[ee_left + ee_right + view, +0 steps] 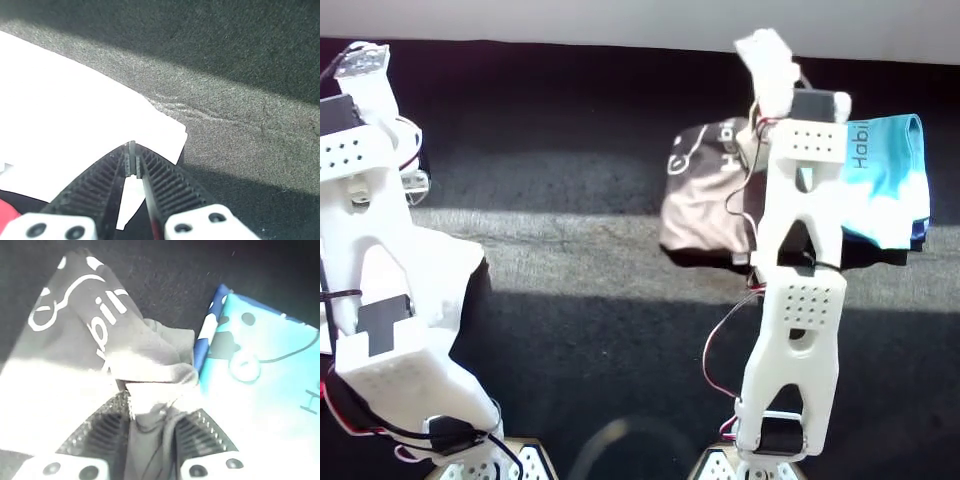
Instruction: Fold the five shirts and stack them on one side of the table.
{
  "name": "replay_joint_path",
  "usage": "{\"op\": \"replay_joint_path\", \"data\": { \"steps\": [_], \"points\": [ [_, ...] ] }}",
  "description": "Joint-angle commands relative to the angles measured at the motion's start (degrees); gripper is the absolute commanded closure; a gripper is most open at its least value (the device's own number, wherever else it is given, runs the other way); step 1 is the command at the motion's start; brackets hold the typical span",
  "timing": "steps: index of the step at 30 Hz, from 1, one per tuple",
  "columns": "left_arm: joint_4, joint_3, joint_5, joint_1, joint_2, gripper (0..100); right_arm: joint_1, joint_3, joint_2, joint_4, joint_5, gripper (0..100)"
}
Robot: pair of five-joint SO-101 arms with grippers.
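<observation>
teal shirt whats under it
A dark blue cloth peeks out along the edge of the teal shirt. How far it runs beneath, and whether more lies under it, is covered.

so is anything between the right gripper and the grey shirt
Nothing visible is in the way. The right gripper is shut on a bunched fold of the grey shirt. The turquoise shirt lies close beside that fold, off to the side of the grip rather than in between.
</observation>
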Motion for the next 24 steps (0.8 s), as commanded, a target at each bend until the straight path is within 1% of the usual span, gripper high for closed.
{"op": "replay_joint_path", "data": {
  "steps": [1,3,8,14,21,24],
  "points": [
    [0.2,-0.6,0.0,-0.6,-3.2,99,0.0,-9.6,-8.4,6.2,2.2,99.3],
    [0.1,-0.6,0.0,-0.7,-3.2,99,1.2,-11.0,-10.7,6.5,3.6,99.3],
    [0.2,-0.6,0.0,-1.3,-3.2,99,7.3,-11.0,-15.3,6.3,10.0,99.3],
    [-0.6,-0.7,0.0,-1.8,-3.2,99,14.5,-10.9,-14.2,5.3,15.4,99.3],
    [-0.3,-0.7,0.1,-1.8,-3.2,99,19.1,-10.9,-1.8,-6.6,20.1,99.3],
    [-0.2,-0.6,0.1,-1.9,-3.7,99,20.5,-10.9,4.4,-13.1,20.2,99.3]
  ]
}}
